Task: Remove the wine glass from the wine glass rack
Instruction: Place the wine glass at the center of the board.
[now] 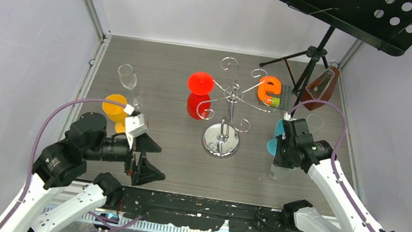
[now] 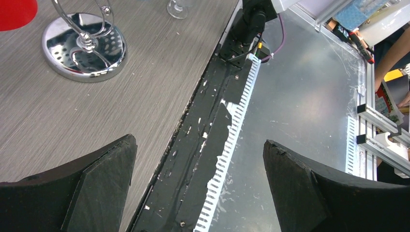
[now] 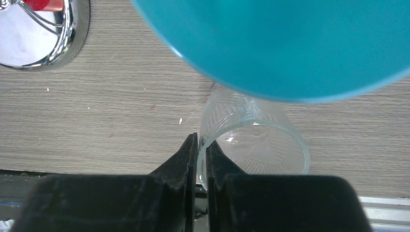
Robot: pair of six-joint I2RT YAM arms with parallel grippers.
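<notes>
The wine glass rack (image 1: pixel 232 95) stands near the middle of the tabletop (image 1: pixel 168 61), its round mirrored base toward the near edge and its curled arms spread above. A red wine glass (image 1: pixel 200 83) sits at the rack's left arms and appears to hang there, foot up, though the exact seating on the wire is hard to make out. The right hand (image 3: pixel 200 145) is over the front right part of the tabletop, well apart from the rack, its fingers drawn almost together and pinched on the rim of a clear glass (image 3: pixel 261 150) that stands upright on the wood. A teal round thing (image 3: pixel 290 43) fills the top of the right wrist view, just beside that glass; it is a wine glass. The left hand (image 2: pixel 199 142) hovers at the front left edge with its fingers spread wide and nothing between them. A yellow glass (image 1: pixel 114 104) and a clear flute (image 1: pixel 127 75) stand at the left, an orange letter "e" (image 1: pixel 269 90) behind the rack, and a black music stand (image 1: pixel 354 12) in the back right corner.
</notes>
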